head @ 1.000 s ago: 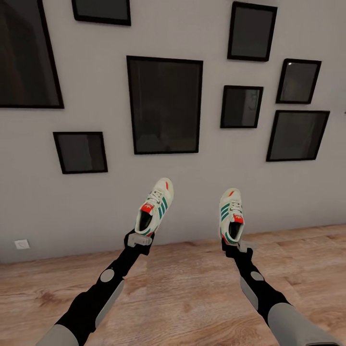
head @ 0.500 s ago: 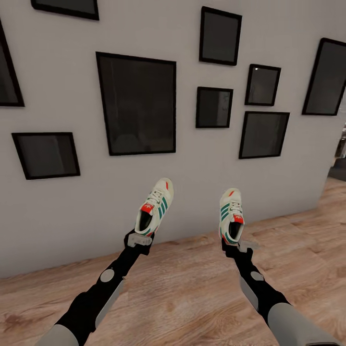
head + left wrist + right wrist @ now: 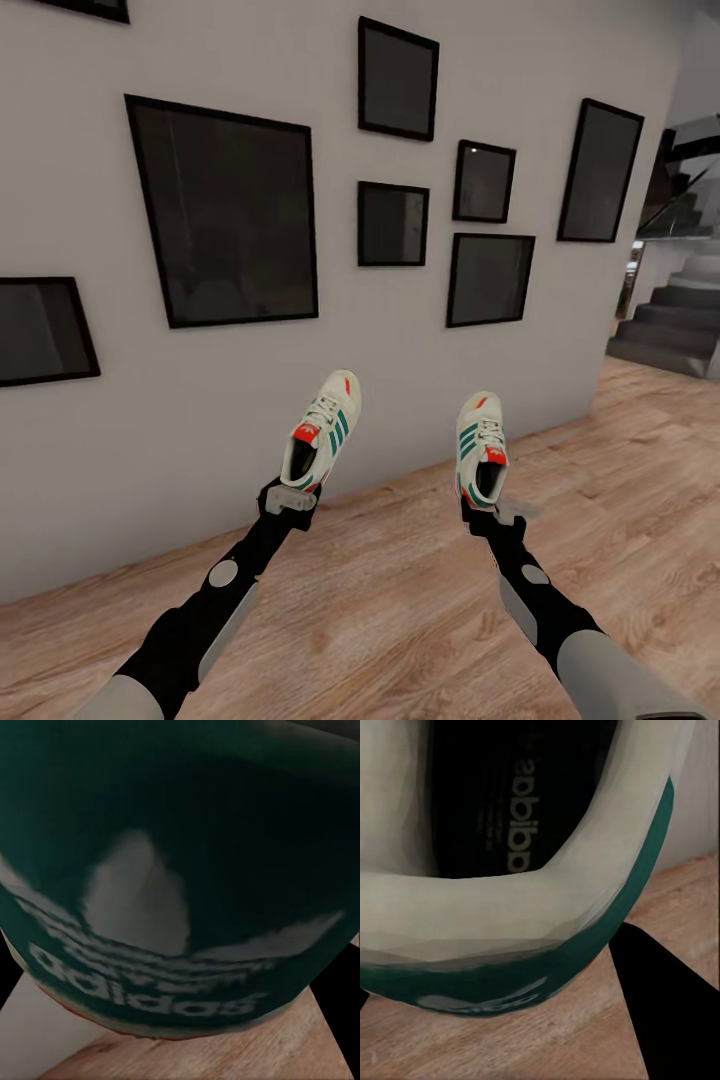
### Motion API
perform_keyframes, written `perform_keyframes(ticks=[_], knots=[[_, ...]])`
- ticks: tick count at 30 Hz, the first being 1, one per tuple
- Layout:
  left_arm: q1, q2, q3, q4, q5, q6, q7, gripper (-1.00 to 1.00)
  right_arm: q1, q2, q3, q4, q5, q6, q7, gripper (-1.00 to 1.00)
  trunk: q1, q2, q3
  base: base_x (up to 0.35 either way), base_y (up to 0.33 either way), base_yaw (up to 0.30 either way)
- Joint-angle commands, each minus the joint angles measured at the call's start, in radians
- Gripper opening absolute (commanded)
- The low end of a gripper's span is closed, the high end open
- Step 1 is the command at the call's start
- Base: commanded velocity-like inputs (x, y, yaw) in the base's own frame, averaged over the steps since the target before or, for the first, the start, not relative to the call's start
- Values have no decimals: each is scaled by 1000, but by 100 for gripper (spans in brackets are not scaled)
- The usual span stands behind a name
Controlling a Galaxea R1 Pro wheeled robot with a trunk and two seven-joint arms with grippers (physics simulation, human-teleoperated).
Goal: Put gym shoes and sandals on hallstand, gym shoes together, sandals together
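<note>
— Pincer on the left (image 3: 291, 497) first: what is held in it?

— One gym shoe (image 3: 322, 430) is gripped by its heel, toe up, off the corridor floor (image 3: 400, 600). The right pincer (image 3: 487, 512) is closed on the other gym shoe (image 3: 481, 443) the same way. Both are held up in front of the grey wall (image 3: 200, 420).

— What is changed from a moment ago?

— The whole picture is slid sideways. The black picture frames (image 3: 225, 212) are moved toward the left, and stairs (image 3: 665, 330) are now seen at the far right. The shoes and arms are kept in the same spot in the view. So the robot is being turned, and nothing is dropped.

— What is meant by that for the job?

— The shoes are likely being carried toward the hallstand. It is not yet seen, and no sandals are seen either. Nothing is placed so far.

— What is shown up close that is missed from above?

— In the left wrist view, the green heel patch (image 3: 172, 907) with its white logo is seen very near, with a bit of floor under it. In the right wrist view, the dark inside (image 3: 502, 802) of the other shoe and its pale rim are seen. The room is shown from the head.
</note>
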State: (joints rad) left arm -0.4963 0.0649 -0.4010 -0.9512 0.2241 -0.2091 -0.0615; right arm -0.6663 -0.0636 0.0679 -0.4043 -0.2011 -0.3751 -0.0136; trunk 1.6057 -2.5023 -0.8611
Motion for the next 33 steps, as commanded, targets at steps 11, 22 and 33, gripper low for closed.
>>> perform_keyframes(ticks=[11, 22, 33], knots=[[-1, 1, -2, 0, 11, -3, -3, -100, -1, -1, 7, 1, -9, -4, -2, -100, 0, 0, -6, 0, 0, -267], [-1, 1, -2, 0, 11, -3, -3, -100, -1, -1, 7, 1, -9, -4, -2, -100, 0, 0, -23, 0, 0, -80], [-1, 1, -2, 0, 11, -3, -3, -100, -1, 0, 6, 1, -9, -4, -1, -100, 0, 0, -32, 0, 0, -92]])
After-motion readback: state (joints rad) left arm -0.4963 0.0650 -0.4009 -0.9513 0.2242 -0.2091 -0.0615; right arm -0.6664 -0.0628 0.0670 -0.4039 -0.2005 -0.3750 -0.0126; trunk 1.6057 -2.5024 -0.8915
